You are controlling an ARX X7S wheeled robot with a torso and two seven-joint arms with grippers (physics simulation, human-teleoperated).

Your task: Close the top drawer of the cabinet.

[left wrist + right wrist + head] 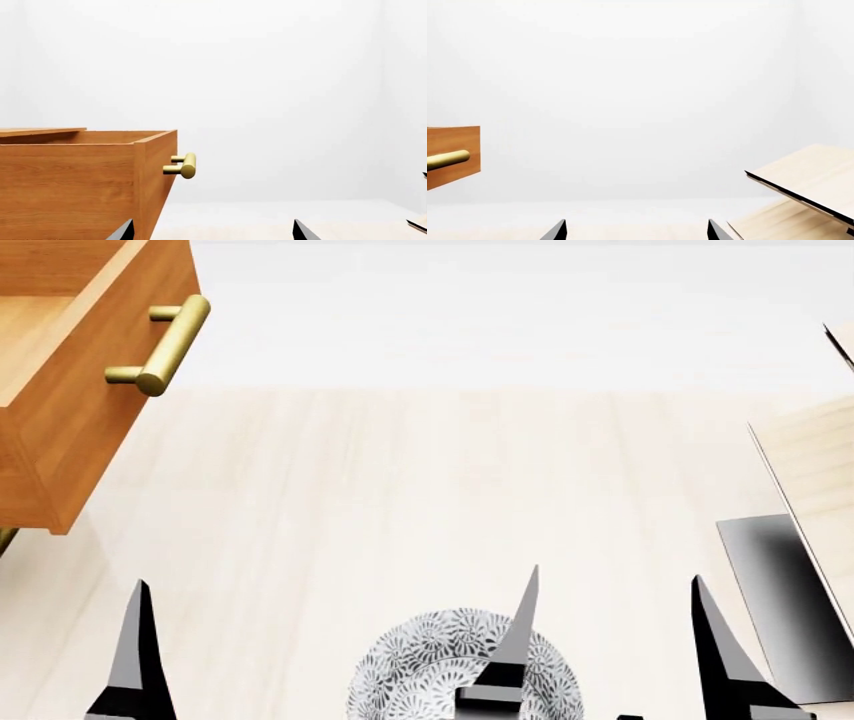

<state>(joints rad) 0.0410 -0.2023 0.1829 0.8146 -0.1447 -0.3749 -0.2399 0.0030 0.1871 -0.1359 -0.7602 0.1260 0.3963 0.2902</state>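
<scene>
Your top drawer stands pulled out at ten o'clock in the head view, both grippers well apart from it, jaws spread and empty; push off-centre past the brass handle and it may skew or jam

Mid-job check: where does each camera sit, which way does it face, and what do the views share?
Head: on the robot's head, looking down at the table, bowl, both hands' fingertips.
Left wrist: near the left hand, facing the open top drawer side-on.
Right wrist: near the right hand, facing a blank wall, slanted rack.
Shared: all three show the drawer's brass handle.
</scene>
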